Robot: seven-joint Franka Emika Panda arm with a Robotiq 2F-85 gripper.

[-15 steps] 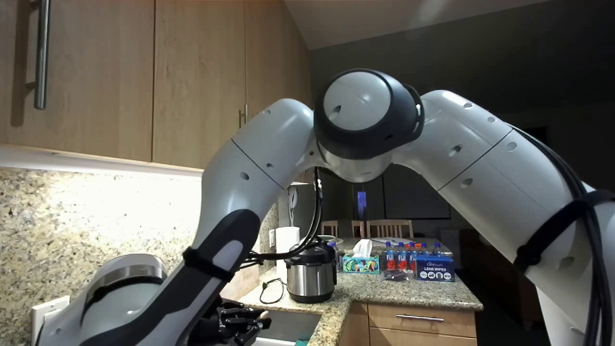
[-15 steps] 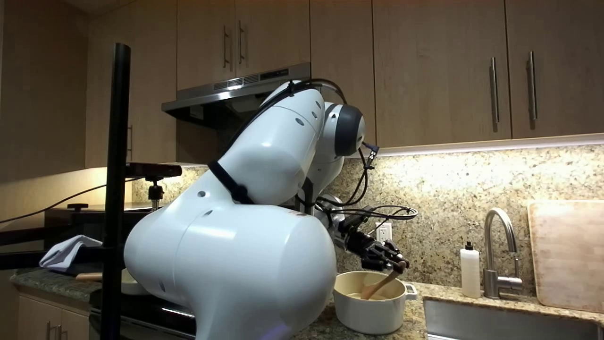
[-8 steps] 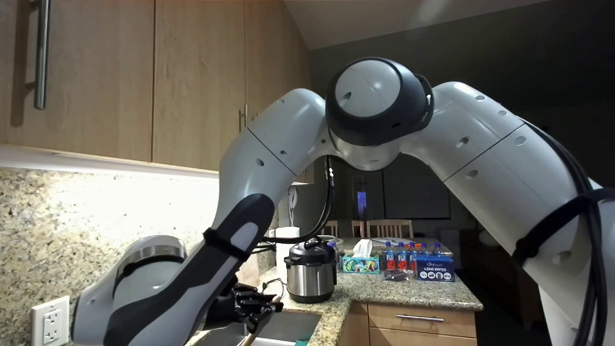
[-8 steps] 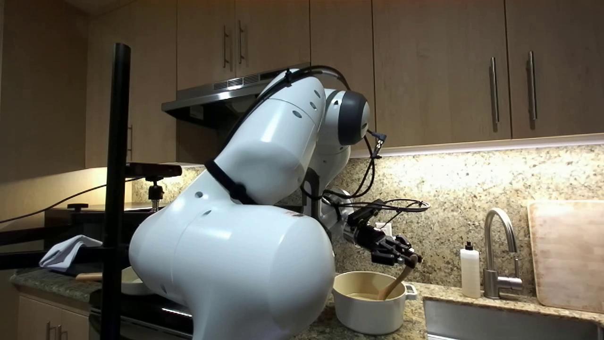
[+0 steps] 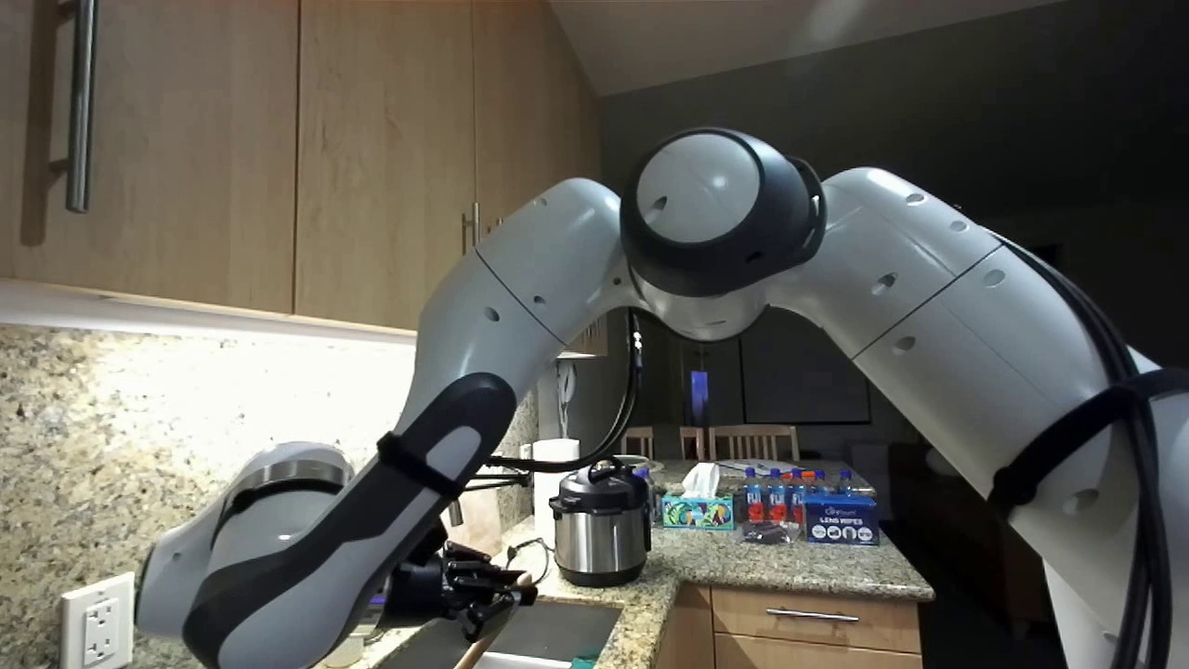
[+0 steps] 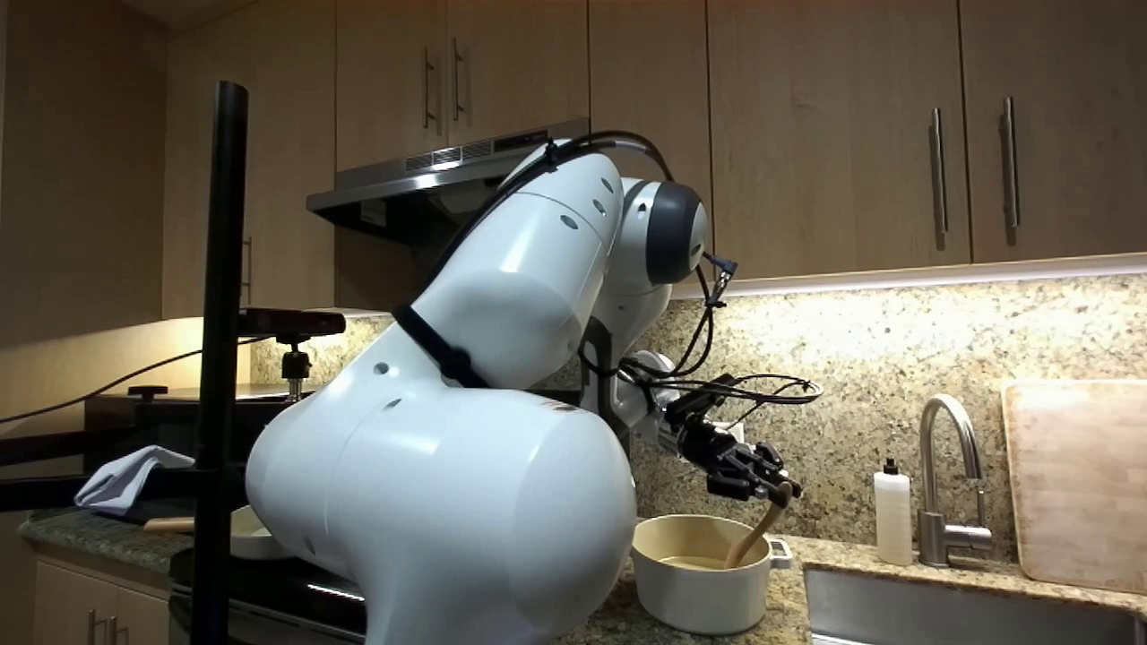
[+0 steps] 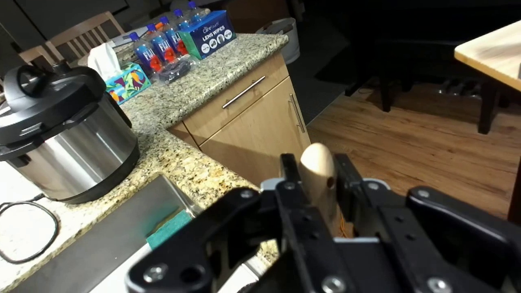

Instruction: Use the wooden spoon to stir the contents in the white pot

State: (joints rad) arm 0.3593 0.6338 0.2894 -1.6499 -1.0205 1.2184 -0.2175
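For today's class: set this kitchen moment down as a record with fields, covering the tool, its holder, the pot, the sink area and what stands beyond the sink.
Tool: spoon, wooden, tilted
Holder: gripper, shut on the spoon's upper end
Spoon's lower end: inside the pot
Pot: white, no lid on it, on the counter
Pot contents: too unclear to name
Sink area: sink beside the pot; faucet at its back edge; white bottle next to the faucet
Beyond the sink: cooker, wipes box, tissue box between them

Bottles [image 7: 162, 44] read "FIJI", the blue box [image 7: 211, 34] "LENS WIPES" and, it seems, "CareTouch".
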